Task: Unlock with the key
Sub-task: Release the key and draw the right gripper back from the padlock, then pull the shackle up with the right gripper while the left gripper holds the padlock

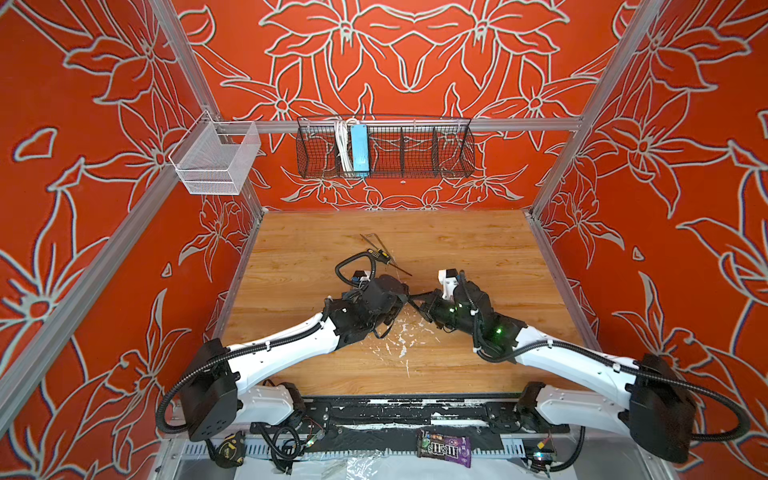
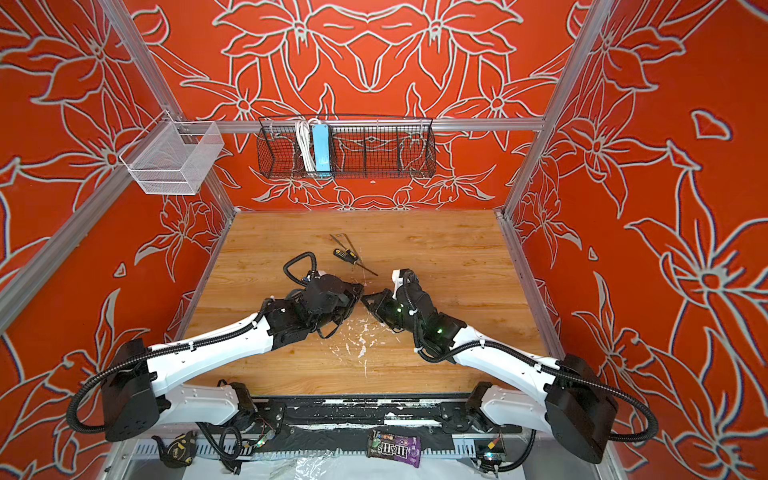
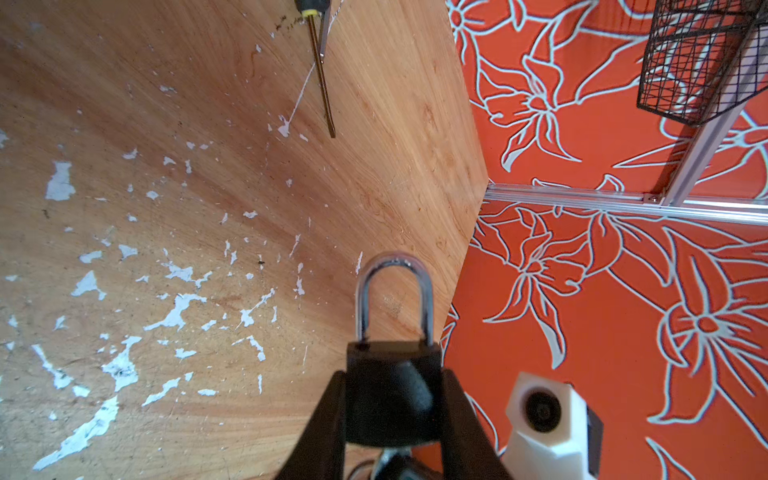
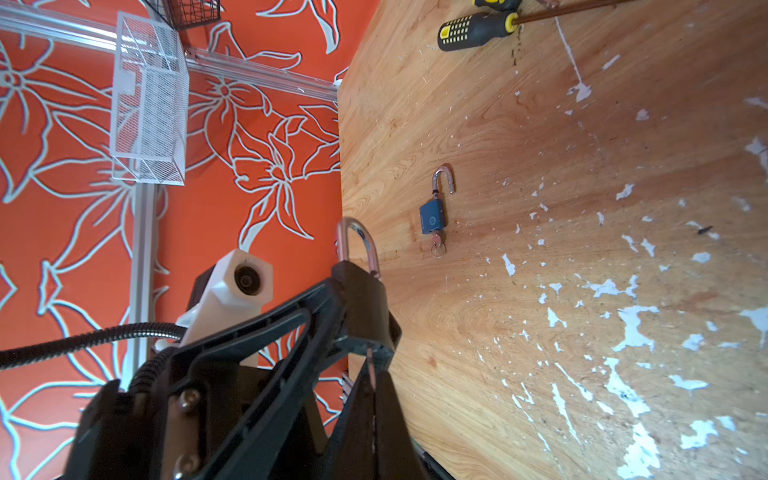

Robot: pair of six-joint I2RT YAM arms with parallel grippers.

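The left hand (image 3: 392, 386) is grasping a black padlock (image 3: 395, 365) with a silver U-shaped shackle, its two black fingers (image 3: 332, 399) pressed against the flanks of the lock body. The shackle stands seated in the body and points away from the hand. The lock is held clear of the worn, paint-flecked wooden counter (image 1: 457, 249).

The right hand (image 4: 371, 374) is clenched, its fingers (image 4: 353, 407) drawn together. Its tips meet the underside of the black padlock, straight opposite the left hand; in both top views the two hands come together tip to tip above the middle of the counter (image 1: 409, 299) (image 2: 362, 296). A thin pale sliver (image 4: 370, 365) shows between the right hand's tips right at the lock's base; it is too small to tell whether it is a key.

Beyond the right hand's tips, well apart, a small blue padlock (image 4: 432, 216) lies flat on the counter with its silver shackle swung open and a small key (image 4: 437, 241) on a ring in its base. Farther off still lies a screwdriver (image 4: 478, 31) with a black and yellow handle.
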